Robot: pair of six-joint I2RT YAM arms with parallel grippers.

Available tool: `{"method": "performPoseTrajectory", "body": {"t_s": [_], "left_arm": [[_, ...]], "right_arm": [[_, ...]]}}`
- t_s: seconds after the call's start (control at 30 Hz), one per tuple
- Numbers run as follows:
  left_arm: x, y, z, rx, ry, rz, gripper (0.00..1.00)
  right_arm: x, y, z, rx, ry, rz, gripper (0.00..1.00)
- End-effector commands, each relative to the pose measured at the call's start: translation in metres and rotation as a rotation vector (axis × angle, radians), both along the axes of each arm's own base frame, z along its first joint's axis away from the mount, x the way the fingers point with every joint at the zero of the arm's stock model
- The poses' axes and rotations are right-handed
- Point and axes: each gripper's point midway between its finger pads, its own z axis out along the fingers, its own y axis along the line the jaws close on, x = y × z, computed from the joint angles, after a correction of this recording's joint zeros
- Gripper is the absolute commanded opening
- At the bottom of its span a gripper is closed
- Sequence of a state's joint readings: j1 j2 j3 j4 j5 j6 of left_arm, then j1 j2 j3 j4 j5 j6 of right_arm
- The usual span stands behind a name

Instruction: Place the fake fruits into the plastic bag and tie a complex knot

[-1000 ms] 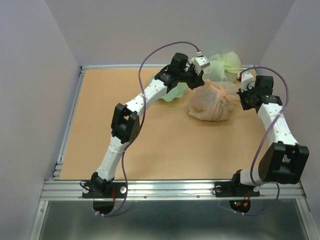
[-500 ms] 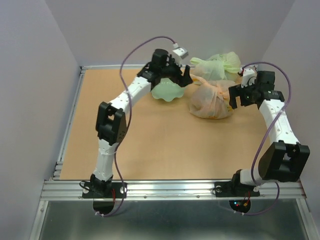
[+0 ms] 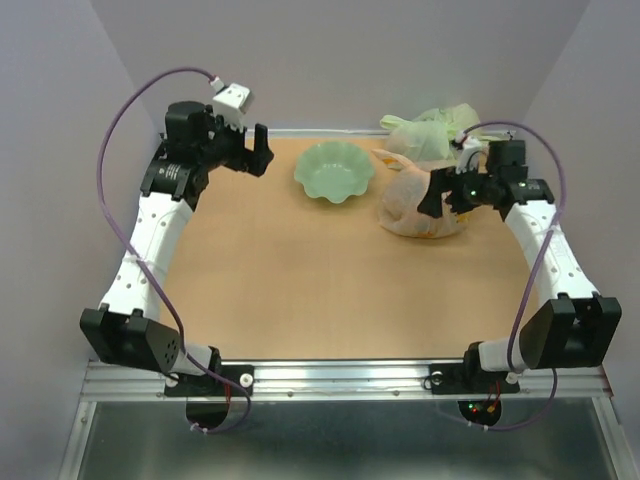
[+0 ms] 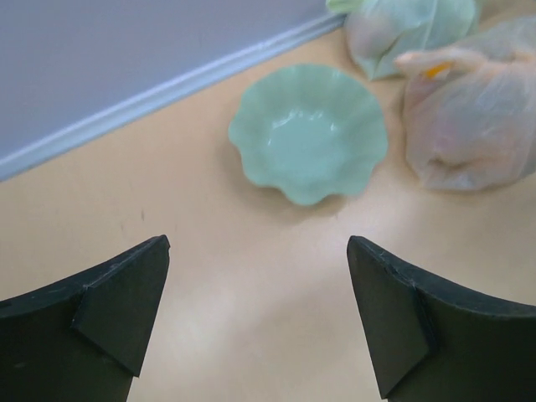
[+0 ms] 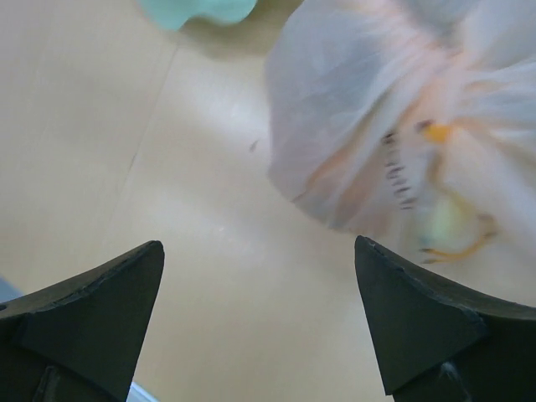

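Tabletop [image 3: 300, 290]: tan board, metal rail along the near edge.

Left arm [image 3: 150, 240]: reaches up the left side to the far-left corner, well apart from everything on the board.

Right arm [image 3: 545, 250]: runs up the right side, its wrist bent inward toward the bag.

Plastic bag [image 3: 415, 205] [image 4: 473, 109] [image 5: 394, 126]: lies on the tabletop at far right as a rounded, filled bundle. The film is gathered at its far end. Whether it is knotted cannot be told.

Pale green knotted bag [image 3: 430, 135] [image 4: 410, 29]: just behind the plastic bag at the back edge. The two look to be touching.

Scalloped bowl [image 3: 334, 172] [image 4: 308, 132]: upright at far centre, near the plastic bag's left side but apart from it. Nothing shows in it.

Left tool [image 3: 255, 152] [image 4: 257, 251]: jaws spread wide with nothing between them, aimed at the bowl from the left, off the tabletop.

Right tool [image 3: 437, 195] [image 5: 260, 251]: jaws spread wide, gripping nothing. It sits at the bag's right side. Contact cannot be judged.

Fake fruits [image 5: 444, 224]: inside the plastic bag, seen through the film only as blurred orange and yellow-green patches. Individual pieces cannot be told apart.
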State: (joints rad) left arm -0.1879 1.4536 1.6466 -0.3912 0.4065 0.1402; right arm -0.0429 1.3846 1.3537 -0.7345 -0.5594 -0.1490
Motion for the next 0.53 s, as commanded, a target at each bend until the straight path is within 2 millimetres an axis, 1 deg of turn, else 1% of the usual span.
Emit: {"method": "performPoseTrajectory", "body": {"t_s": [0.0,0.03,0.07,0.1,0.13,0.17,0.2,0.23,0.27,0.33,0.37,0.43,0.5], "left_arm": [[-0.034,0.035,-0.082,0.209,0.140,0.063,0.99],[-0.043,0.036,-0.092,0.218,0.153,0.050,0.99],[-0.059,0.037,-0.113,0.226,0.186,0.031,0.98],[-0.066,0.038,-0.122,0.226,0.199,0.031,0.99],[-0.078,0.039,-0.139,0.226,0.222,0.027,0.99],[-0.084,0.039,-0.147,0.227,0.231,0.018,0.99],[-0.089,0.039,-0.153,0.228,0.237,0.015,0.99],[-0.093,0.039,-0.159,0.231,0.242,0.013,0.99],[-0.099,0.041,-0.170,0.237,0.248,0.016,0.99],[-0.103,0.042,-0.180,0.248,0.247,0.014,0.99],[-0.105,0.045,-0.189,0.268,0.253,0.025,0.99],[-0.105,0.044,-0.193,0.292,0.241,0.012,0.99],[-0.099,0.046,-0.179,0.295,0.184,0.031,0.99]], "right_arm": [[-0.030,0.048,-0.042,0.000,0.084,0.084,1.00],[-0.036,0.054,-0.050,-0.016,0.088,0.097,1.00],[-0.048,0.060,-0.072,-0.060,0.117,0.112,1.00],[-0.048,0.063,-0.073,-0.075,0.081,0.122,1.00],[-0.051,0.063,-0.080,-0.095,0.079,0.122,1.00],[-0.062,0.066,-0.098,-0.109,0.112,0.139,1.00],[-0.063,0.068,-0.097,-0.110,0.087,0.144,1.00],[-0.067,0.068,-0.103,-0.115,0.089,0.152,1.00],[-0.071,0.069,-0.110,-0.122,0.090,0.156,1.00],[-0.074,0.067,-0.111,-0.129,0.074,0.156,1.00],[-0.075,0.064,-0.113,-0.139,0.074,0.147,1.00],[-0.076,0.061,-0.113,-0.148,0.070,0.127,1.00],[-0.072,0.052,-0.102,-0.175,0.023,0.072,1.00]]}}
